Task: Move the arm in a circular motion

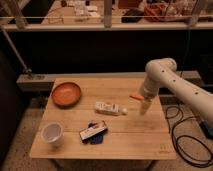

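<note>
The cream-white arm (pixel 175 82) reaches in from the right edge over the wooden table (pixel 130 135), with its bulbous elbow joint at the upper right. It ends in a short pale gripper (pixel 144 107) that points down over the table's right part, just right of a white bottle lying flat (pixel 108 107). A small orange object (pixel 135 97) lies partly behind the arm's tip.
An orange bowl (pixel 66 93) sits at the table's back left. A white cup (pixel 52 133) stands at the front left. A dark packet with a white label (pixel 93 132) lies in the front middle. Black cables (pixel 182 137) trail on the floor at the right. A railing runs behind.
</note>
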You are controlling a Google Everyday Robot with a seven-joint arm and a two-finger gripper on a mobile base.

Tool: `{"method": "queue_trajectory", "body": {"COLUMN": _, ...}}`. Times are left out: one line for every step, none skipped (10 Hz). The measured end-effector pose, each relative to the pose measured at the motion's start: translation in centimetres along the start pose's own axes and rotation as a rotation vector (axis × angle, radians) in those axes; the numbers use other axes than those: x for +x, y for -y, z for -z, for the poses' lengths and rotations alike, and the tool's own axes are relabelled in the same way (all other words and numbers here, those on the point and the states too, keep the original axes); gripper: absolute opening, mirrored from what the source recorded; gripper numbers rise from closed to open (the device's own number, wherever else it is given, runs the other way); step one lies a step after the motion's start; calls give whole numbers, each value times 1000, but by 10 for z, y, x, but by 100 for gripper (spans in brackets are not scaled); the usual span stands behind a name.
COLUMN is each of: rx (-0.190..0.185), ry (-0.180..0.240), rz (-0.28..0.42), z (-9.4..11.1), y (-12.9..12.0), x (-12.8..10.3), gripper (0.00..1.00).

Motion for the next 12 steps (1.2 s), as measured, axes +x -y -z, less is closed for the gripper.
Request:
{"method": "queue_trajectory", "body": {"rx": -5, "ry": 0, "rz": -30, "z": 0, "y": -16, "x": 17, "gripper": 80}}
{"method": "queue_trajectory", "body": {"rx": -5, "ry": 3, "rz": -43, "z": 2, "y": -28, "x": 26, "gripper": 80}}
{"method": "queue_trajectory", "body": {"rx": -7, "ry": 7, "rz": -52, "z": 4, "y": -47, "x": 37, "gripper": 80}}
{"method": "queue_trajectory", "body": {"rx": -7, "ry": 7, "rz": -31, "z": 7, "y": -65, "x": 32, "gripper": 80}}
{"method": "queue_trajectory", "body": {"rx": -5, "ry": 1, "rz": -16, "z": 9, "y": -76, "x": 24, "gripper": 80}}
{"method": "queue_trajectory", "body": {"rx": -4, "ry": -1, "rz": 13, "z": 8, "y": -87, "x": 6, "gripper": 80}}
{"method": "queue_trajectory", "body": {"rx": -2, "ry": 0, "rz": 37, "z": 7, "y": -93, "x": -10, "gripper": 80}}
{"method": "queue_trajectory", "body": {"rx": -1, "ry": 1, "rz": 81, "z": 5, "y": -102, "x": -39, "gripper": 80}}
{"method": "queue_trajectory", "body": {"rx": -1, "ry": -1, "rz": 122, "z": 3, "y": -108, "x": -62, "gripper": 80}}
{"method": "queue_trajectory", "body": {"rx": -3, "ry": -3, "rz": 170, "z": 0, "y": -115, "x": -87, "gripper": 80}}
{"method": "queue_trajectory", "body": {"rx": -2, "ry": -5, "rz": 209, "z": -2, "y": -119, "x": -107, "gripper": 80}}
{"method": "queue_trajectory", "body": {"rx": 0, "ry": -6, "rz": 270, "z": -5, "y": -123, "x": -137, "gripper": 80}}
